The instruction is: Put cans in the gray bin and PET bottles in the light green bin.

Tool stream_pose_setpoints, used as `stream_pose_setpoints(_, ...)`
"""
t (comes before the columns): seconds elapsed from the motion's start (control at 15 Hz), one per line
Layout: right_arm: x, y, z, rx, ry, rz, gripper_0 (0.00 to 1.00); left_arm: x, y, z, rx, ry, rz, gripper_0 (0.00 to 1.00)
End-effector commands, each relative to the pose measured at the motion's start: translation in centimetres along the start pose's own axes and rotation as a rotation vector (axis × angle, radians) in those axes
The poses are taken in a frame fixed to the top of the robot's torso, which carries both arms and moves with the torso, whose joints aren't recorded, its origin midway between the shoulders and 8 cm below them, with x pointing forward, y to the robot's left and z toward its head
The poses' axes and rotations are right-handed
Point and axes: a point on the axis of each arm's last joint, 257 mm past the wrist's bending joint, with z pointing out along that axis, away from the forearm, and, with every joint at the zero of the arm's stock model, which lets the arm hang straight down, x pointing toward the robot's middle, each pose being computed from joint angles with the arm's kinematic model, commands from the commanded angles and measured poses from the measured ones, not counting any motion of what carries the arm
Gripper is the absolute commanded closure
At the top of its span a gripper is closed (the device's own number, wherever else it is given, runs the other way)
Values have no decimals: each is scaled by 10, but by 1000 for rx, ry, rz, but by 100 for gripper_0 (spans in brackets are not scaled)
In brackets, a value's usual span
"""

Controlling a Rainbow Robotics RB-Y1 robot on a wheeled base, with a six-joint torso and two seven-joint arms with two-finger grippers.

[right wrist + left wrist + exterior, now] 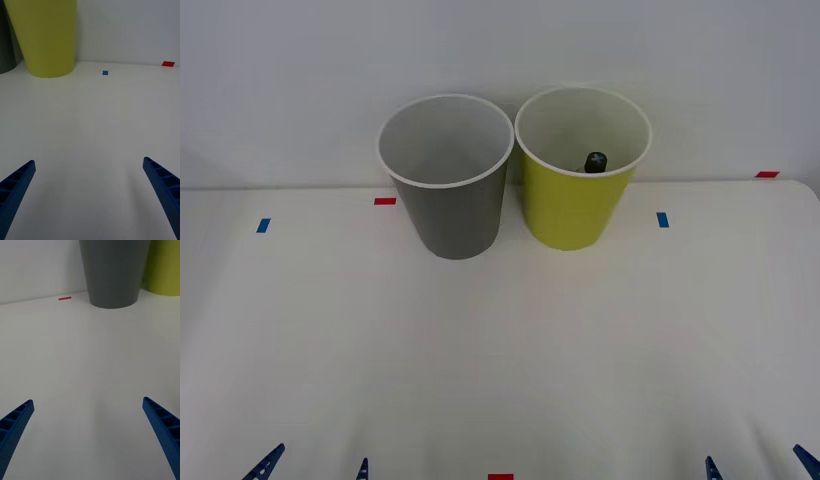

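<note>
Your PET bottle (pixel 595 161) sat inside the light green bin (pixel 572 210), black cap just above its near rim; the gray bin (pixel 452 215) touched or nearly touched it, looking empty. Left gripper (pixel 88 438) and right gripper (pixel 88 198) hovered low over the white surface (pixel 500 360), jaws apart, holding nothing. Risk: reaching forward could knock the light bins over. The front view showed the bins' insides; wrist views showed their outer walls.

Ahead of both wide-spread claws, the left gripper (pixel 88 435) and the right gripper (pixel 89 195), the white table (pixel 500 360) lies bare up to the gray bin (pixel 448 180) and the light green bin (pixel 580 170), standing just beside each other at the far edge.
</note>
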Motion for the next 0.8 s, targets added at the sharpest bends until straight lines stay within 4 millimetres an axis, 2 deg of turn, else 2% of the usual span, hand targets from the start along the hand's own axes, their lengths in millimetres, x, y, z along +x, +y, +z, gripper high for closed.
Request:
stream_pose_setpoints(0.07, 0, 0, 0, 0, 0, 0, 0, 0, 0, 0, 0, 0, 0, 0)
stream_pose_setpoints(0.8, 0, 0, 0, 0, 0, 0, 0, 0, 0, 0, 0, 0, 0, 0)
